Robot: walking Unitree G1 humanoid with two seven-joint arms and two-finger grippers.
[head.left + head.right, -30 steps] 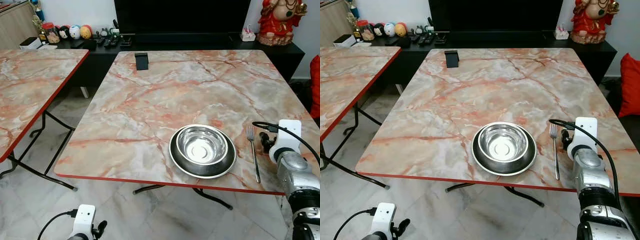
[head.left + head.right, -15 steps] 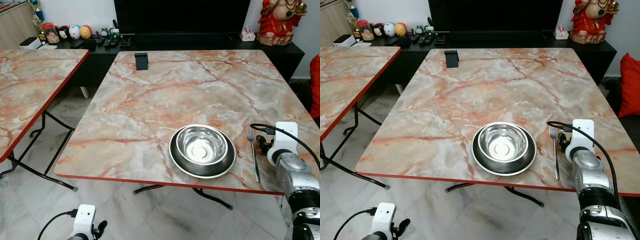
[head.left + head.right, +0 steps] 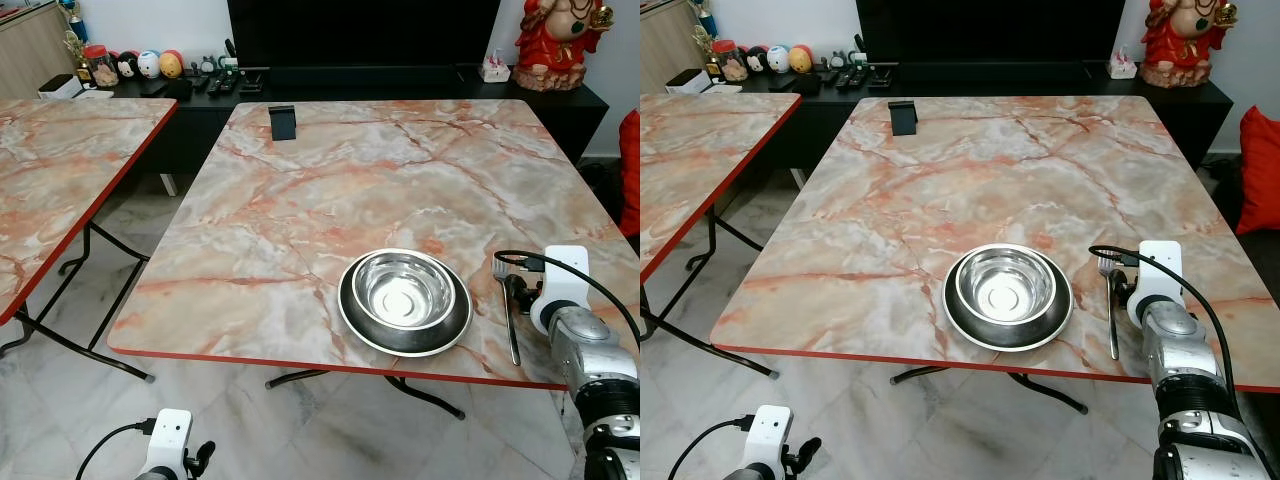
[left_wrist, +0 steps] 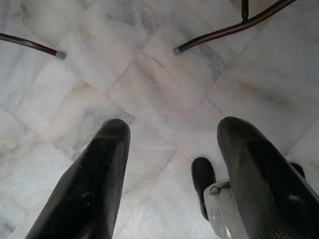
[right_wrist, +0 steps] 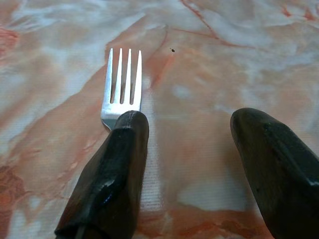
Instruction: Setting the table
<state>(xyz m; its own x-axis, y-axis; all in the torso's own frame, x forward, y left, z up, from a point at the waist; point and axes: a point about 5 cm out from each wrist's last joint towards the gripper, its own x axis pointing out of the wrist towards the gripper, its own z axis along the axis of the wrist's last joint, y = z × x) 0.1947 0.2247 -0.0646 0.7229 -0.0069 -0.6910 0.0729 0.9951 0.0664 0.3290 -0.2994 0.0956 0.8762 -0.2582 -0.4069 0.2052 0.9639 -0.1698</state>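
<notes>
Marble-patterned table (image 3: 330, 190) holds a slim silver four-tined fork (image 5: 121, 89) beside a steel bowl (image 3: 404, 290); right gripper (image 5: 192, 164) fingers apart, left gripper (image 4: 174, 184) fingers apart too.

Surfaces, marble-patterned: two — main (image 3: 380, 170), second at left (image 3: 60, 150)
Plates, dark: one (image 3: 404, 322)
Bowls, steel: one (image 3: 404, 290), in the plate
Forks: one (image 3: 508, 315)
Black stands: one (image 3: 283, 122)
Red figurines: one (image 3: 560, 40)
Tools, two-fingered: two — left (image 4: 172, 184), right (image 5: 192, 174)
</notes>
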